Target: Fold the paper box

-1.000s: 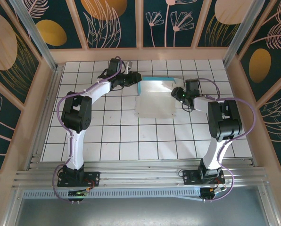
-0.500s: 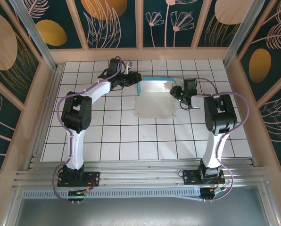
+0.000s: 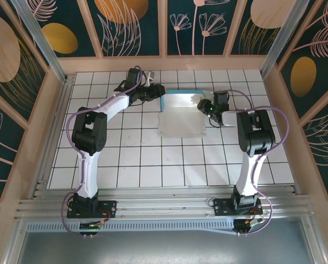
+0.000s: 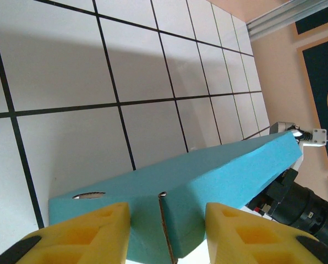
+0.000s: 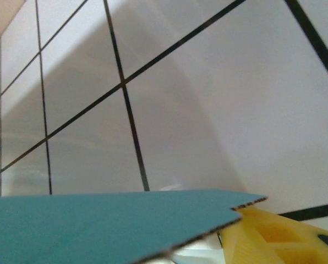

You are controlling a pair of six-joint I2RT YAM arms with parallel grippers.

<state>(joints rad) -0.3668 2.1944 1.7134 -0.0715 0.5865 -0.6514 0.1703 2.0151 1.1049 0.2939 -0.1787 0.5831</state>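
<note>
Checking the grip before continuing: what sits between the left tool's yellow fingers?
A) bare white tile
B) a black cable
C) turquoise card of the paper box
C: in the left wrist view the turquoise card paper box runs between the yellow fingers of the left tool.

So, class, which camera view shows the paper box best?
Top external: almost the whole paper box shows, white inside up, turquoise at its far edge. Left wrist gives one turquoise flap; right wrist, a turquoise edge.
</note>
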